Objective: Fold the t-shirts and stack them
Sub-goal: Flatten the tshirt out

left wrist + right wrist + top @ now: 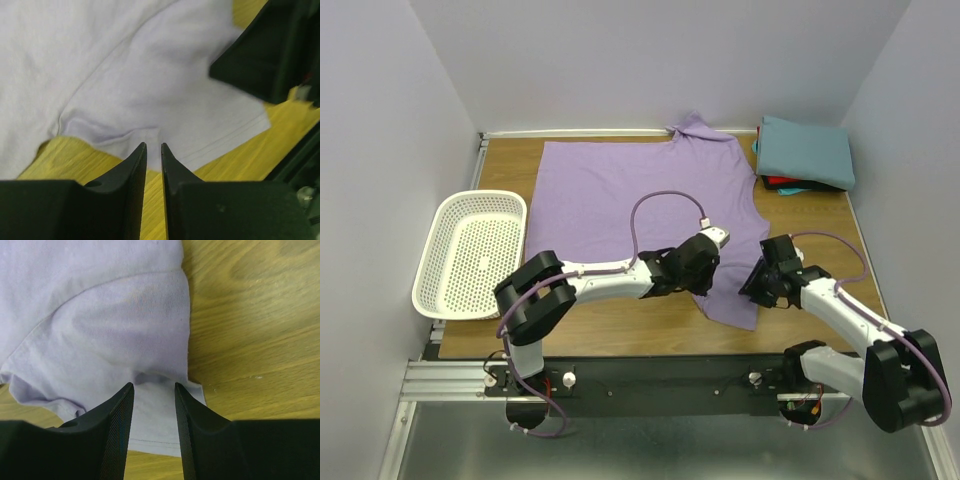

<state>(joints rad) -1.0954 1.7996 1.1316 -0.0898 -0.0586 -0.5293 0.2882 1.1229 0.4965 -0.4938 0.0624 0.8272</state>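
The lavender t-shirt (640,190) lies spread flat on the wooden table, one sleeve reaching toward the near edge at the right. My left gripper (698,286) is down at that sleeve's inner corner; its jaws (152,146) stand a narrow gap apart over the cloth's edge (165,100). My right gripper (756,284) is at the sleeve's outer edge, jaws (154,385) apart, with the sleeve's hem (150,420) lying flat between them and puckered at the tips. A folded teal t-shirt (805,150) rests on a red one (788,186) at the back right.
A white perforated basket (470,250) stands at the left edge of the table (620,330). The right gripper's dark body (270,50) shows close by in the left wrist view. Grey walls close in the table at the back and sides.
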